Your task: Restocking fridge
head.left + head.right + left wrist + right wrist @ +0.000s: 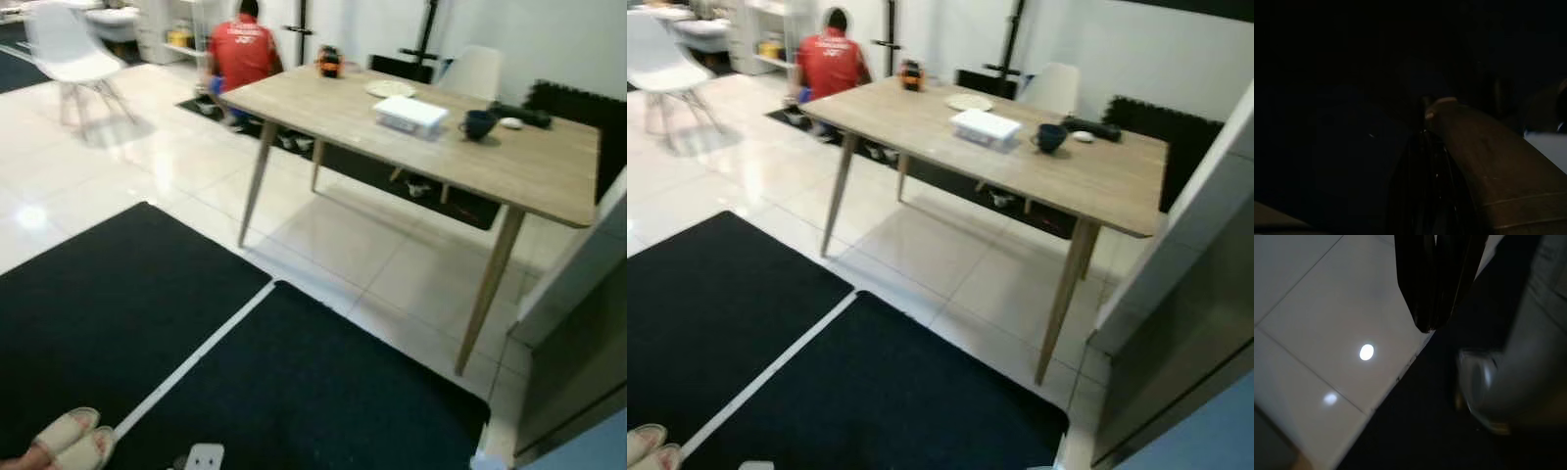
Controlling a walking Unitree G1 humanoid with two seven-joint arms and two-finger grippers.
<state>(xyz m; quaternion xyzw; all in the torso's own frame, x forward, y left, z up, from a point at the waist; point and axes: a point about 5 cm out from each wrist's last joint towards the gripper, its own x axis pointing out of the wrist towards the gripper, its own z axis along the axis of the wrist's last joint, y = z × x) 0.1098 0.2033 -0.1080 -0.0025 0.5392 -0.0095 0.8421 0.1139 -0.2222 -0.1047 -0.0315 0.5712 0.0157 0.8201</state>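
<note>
Right gripper (1432, 325) has its jaws clenched on nothing, left I can't tell, so I'd guess that white box (410, 115) on the worktop (509, 166) is light and stiff, grab its long sides.

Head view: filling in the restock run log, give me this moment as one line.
phase: walking, nothing held | right gripper: shut, idle over floor | ahead: wooden table with white box, dark mug | person beyond table

Your head cameras look forward and down from standing height, sharing the wooden table (431, 137) at one o'clock and the black mats (872, 392) at six. Your right wrist camera faces the floor tiles (1317, 318) closely; your left wrist view is nearly black.
</note>
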